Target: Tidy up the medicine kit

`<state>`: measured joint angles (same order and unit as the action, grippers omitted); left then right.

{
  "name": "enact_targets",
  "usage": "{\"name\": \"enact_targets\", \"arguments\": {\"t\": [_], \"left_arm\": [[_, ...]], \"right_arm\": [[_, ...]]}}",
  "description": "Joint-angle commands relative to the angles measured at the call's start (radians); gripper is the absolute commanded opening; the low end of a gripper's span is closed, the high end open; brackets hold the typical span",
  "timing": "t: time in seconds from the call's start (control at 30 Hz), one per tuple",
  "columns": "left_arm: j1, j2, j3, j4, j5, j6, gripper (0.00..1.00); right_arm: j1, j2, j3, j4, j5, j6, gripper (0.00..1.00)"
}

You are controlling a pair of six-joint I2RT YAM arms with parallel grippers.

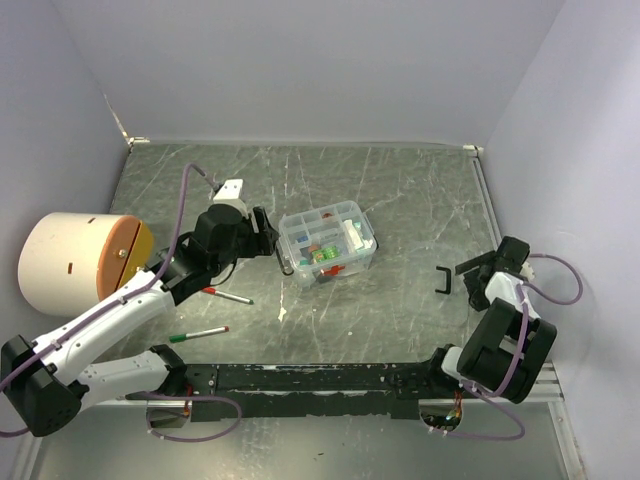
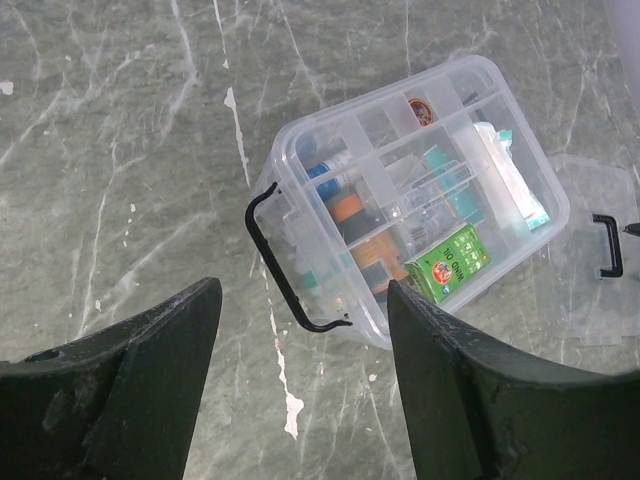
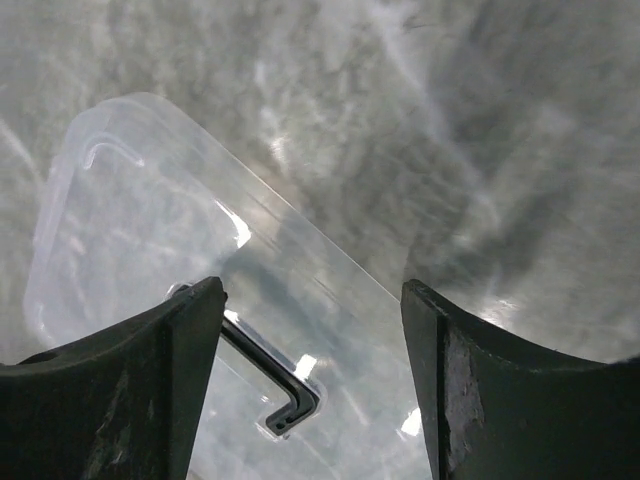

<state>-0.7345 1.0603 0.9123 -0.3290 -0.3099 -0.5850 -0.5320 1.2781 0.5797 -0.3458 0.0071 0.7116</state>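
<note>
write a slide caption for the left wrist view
Open left hand facing the uncovered medicine box, black handle toward it, clear lid lying beside the box.

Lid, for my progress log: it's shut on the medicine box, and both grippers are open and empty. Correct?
No. The lid is off the medicine box, lying flat on the table under the right gripper; the right wrist view shows it. The left gripper and the right are open and empty, as you said.

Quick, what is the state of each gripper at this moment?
Left gripper: open, holding nothing.
Right gripper: open, holding nothing, over the clear lid.
</note>
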Motion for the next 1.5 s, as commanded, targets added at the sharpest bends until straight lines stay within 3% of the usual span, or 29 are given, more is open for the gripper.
{"name": "enact_targets", "arguments": {"t": [0.0,0.13,0.5,0.8,0.97,1.23,1.47], "left_arm": [[0.004,-0.028,-0.016,0.020,0.003,-0.013,0.77],[0.006,-0.026,-0.013,0.024,0.023,-0.006,0.76],[0.006,0.057,0.012,0.031,0.116,-0.004,0.75],[0.006,0.068,0.075,0.014,0.163,0.034,0.73],[0.006,0.066,0.070,0.051,0.265,0.060,0.73],[0.005,0.107,0.085,0.039,0.329,0.085,0.71],[0.001,0.138,0.083,0.102,0.475,0.104,0.70]], "right_arm": [[-0.010,-0.007,-0.035,0.046,-0.186,-0.007,0.70],[0.000,-0.050,-0.073,0.040,-0.228,0.016,0.62],[0.123,-0.203,-0.123,-0.027,-0.150,-0.047,0.61],[0.260,-0.114,-0.041,-0.042,0.006,-0.125,0.77],[0.357,-0.036,-0.004,-0.054,0.086,-0.110,0.76],[0.395,-0.008,-0.010,-0.041,0.077,-0.096,0.63],[0.408,0.051,0.025,-0.044,0.062,-0.154,0.68]]}}
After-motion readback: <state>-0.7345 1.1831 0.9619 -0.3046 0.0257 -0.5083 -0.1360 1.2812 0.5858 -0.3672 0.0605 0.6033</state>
